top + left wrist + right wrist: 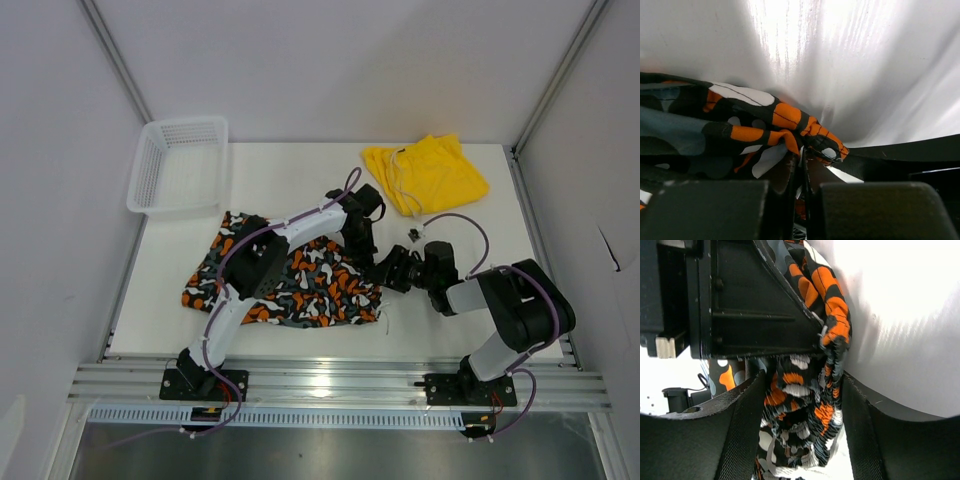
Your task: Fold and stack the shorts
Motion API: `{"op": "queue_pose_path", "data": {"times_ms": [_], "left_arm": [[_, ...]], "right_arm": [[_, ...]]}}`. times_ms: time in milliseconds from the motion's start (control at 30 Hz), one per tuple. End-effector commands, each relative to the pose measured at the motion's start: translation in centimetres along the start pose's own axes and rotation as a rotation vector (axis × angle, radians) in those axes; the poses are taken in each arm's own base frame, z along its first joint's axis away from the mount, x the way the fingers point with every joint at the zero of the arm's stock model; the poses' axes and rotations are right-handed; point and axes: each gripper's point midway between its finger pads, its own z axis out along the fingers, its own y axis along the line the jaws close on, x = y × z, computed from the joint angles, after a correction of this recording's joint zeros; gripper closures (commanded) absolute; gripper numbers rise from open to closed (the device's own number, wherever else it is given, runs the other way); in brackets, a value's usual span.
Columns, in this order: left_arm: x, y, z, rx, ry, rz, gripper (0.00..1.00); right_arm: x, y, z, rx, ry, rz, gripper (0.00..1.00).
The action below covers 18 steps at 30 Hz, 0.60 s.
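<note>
A white plastic mesh basket [178, 165] sits at the far left corner of the white table [290, 180]. Just right of it and nearer the front, the soft shorts patterned in orange, white, black and grey-teal [300, 290] lie spread out, their right edge lifted and bunched. The left gripper [802, 167] is clenched on that edge. The right gripper [802, 425] faces it with jaws spread around the same bunch, not visibly squeezing. Far right and well apart lie the plain bright yellow fabric shorts [425, 175].
</note>
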Motion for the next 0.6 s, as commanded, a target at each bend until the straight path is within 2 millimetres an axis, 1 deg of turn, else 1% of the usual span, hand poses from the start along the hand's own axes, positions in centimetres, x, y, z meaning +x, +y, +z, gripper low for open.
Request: {"op": "queue_pose_path", "data": {"times_ms": [0, 33, 67, 100, 167, 200, 300, 333, 367, 400, 433, 467, 500, 533, 567], "left_arm": [[-0.4, -2.8, -0.6, 0.086, -0.019, 0.000, 0.90], [-0.2, -3.1, -0.7, 0.093, -0.017, 0.005, 0.89], [-0.1, -3.1, -0.7, 0.095, -0.014, 0.005, 0.81], [-0.2, -3.3, -0.7, 0.100, -0.017, 0.003, 0.76], [-0.3, -3.7, -1.2, 0.109, -0.031, 0.009, 0.62], [-0.3, -3.7, -1.2, 0.107, -0.035, 0.009, 0.59], [-0.2, -3.9, -1.8, 0.114, -0.042, 0.015, 0.52], [-0.2, -4.1, -2.1, 0.119, -0.045, 0.017, 0.50], [-0.2, -4.1, -2.4, 0.120, -0.051, 0.022, 0.46], [-0.2, -4.2, -2.7, 0.120, -0.057, 0.026, 0.44], [-0.2, -4.1, -2.9, 0.119, -0.060, 0.028, 0.39], [-0.4, -4.0, -3.2, 0.114, -0.069, 0.037, 0.37], [-0.4, -4.2, -4.1, 0.121, -0.084, 0.043, 0.36], [-0.5, -4.2, -4.6, 0.120, -0.094, 0.046, 0.35], [-0.8, -3.9, -5.1, 0.105, -0.115, 0.044, 0.33]], "right_arm": [[-0.6, 0.6, 0.9, -0.001, 0.004, -0.046, 0.40], [-0.6, 0.4, 1.0, 0.010, 0.004, -0.041, 0.43], [-0.5, 0.4, 1.0, 0.012, 0.009, -0.042, 0.45], [-0.5, 0.4, 1.1, 0.012, 0.010, -0.041, 0.46], [-0.5, 0.3, 1.1, 0.018, 0.011, -0.038, 0.49], [-0.4, 0.2, 1.1, 0.020, 0.013, -0.038, 0.50], [-0.6, 0.1, 1.2, 0.026, 0.008, -0.034, 0.67], [-0.4, 0.1, 1.2, 0.027, 0.013, -0.032, 0.71], [-0.5, 0.0, 1.2, 0.028, 0.014, -0.031, 0.74], [-0.5, 0.0, 1.3, 0.027, 0.014, -0.029, 0.81], [-0.6, 0.0, 1.3, 0.027, 0.014, -0.026, 0.83], [-0.6, 0.0, 1.3, 0.027, 0.015, -0.023, 0.85], [-0.5, 0.0, 1.3, 0.026, 0.018, -0.023, 0.87], [-0.5, -0.1, 1.3, 0.026, 0.016, -0.023, 0.91], [-0.5, -0.1, 1.3, 0.027, 0.016, -0.019, 0.94]]}}
